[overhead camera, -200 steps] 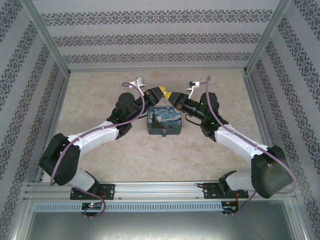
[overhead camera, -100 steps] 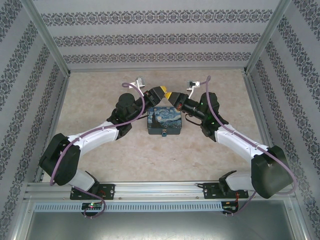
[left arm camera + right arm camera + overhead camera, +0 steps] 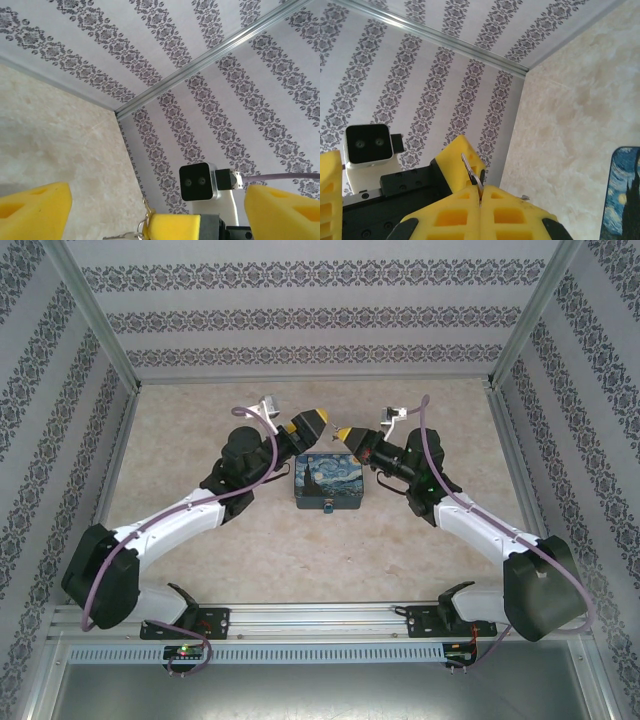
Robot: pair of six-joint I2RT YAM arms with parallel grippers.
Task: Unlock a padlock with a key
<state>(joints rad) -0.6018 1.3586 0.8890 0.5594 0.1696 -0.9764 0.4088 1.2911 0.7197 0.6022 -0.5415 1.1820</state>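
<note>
From above, a beige marbled counter (image 3: pixel 250 530) between walls (image 3: pixel 300 300) of grey damask stripes carries a Starry-Night tin (image 3: pixel 330 478) with the padlock (image 3: pixel 327 507) at its near side; left tool (image 3: pixel 316 421) and right tool (image 3: pixel 345 432) face each other just beyond it. The left wrist view shows that tool's yellow fingers (image 3: pixel 35 212) spread wide, released. The right wrist view shows its tool clenched on the key (image 3: pixel 471 171), aloft

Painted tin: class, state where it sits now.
Top view: the painted tin sits mid-table; the left gripper and right gripper hang by its far edge.
</note>
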